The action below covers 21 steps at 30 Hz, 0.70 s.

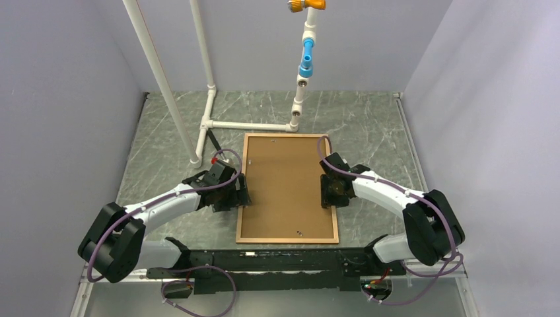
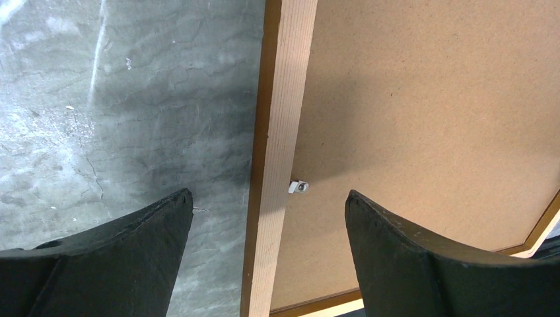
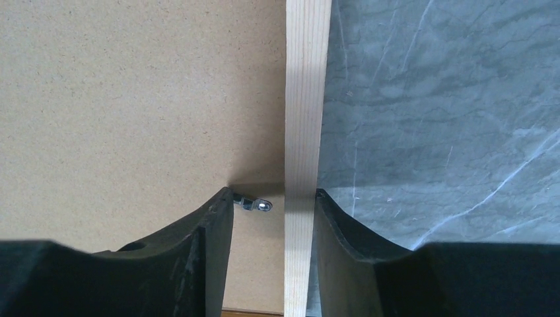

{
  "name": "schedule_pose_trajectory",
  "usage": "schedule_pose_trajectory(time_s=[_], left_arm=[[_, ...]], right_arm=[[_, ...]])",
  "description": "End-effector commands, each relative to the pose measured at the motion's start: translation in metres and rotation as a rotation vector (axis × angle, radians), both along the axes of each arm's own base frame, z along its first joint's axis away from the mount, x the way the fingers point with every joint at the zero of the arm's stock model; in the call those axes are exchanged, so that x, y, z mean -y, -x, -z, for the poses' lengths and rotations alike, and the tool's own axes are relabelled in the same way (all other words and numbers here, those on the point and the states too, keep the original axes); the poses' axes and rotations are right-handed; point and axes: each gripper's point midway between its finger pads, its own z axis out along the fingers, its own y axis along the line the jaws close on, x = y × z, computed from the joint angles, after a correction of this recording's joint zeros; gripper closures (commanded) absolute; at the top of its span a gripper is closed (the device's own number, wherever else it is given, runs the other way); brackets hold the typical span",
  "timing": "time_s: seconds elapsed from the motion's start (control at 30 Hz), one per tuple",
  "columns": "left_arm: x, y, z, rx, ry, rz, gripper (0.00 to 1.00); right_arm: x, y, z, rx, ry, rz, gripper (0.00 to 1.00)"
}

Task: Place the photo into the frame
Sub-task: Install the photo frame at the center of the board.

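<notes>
Arms are working at the clip stage: frame [image 1: 284, 240] is lying face-down mid-table, backing board [image 1: 285, 178] seated, photo unseen. Left gripper [image 2: 267, 198] is gaping wide across one rail. Right gripper [image 3: 274, 195], jaws slightly apart, is bracketing a turn clip [image 3: 254, 205], which likely needs swivelling.

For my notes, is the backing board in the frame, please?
In: the backing board fills the frame, with rails showing around it.

Bright, even overhead light casts soft shadows on the table [image 2: 198, 158]; all views look sharp.
</notes>
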Motion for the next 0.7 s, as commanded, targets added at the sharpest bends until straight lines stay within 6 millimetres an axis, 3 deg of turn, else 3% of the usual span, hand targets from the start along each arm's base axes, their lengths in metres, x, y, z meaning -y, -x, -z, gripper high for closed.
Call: schedule_pose_trajectory(time_s=[0.0, 0.17, 0.4, 0.67], left_arm=[[-0.003, 0.003, 0.005, -0.014, -0.017, 0.018, 0.11], [-0.003, 0.004, 0.006, -0.019, -0.017, 0.022, 0.11], [-0.002, 0.005, 0.006, -0.019, -0.012, 0.026, 0.12], [0.0, 0.005, 0.008, -0.023, -0.007, 0.032, 0.12]], right_arm=[[0.014, -0.009, 0.002, 0.028, 0.091, 0.025, 0.6], [0.013, -0.009, -0.002, 0.041, 0.078, 0.03, 0.66], [0.0, -0.006, -0.017, 0.064, -0.016, 0.009, 0.37], [0.008, 0.007, -0.012, 0.01, 0.019, 0.019, 0.36]])
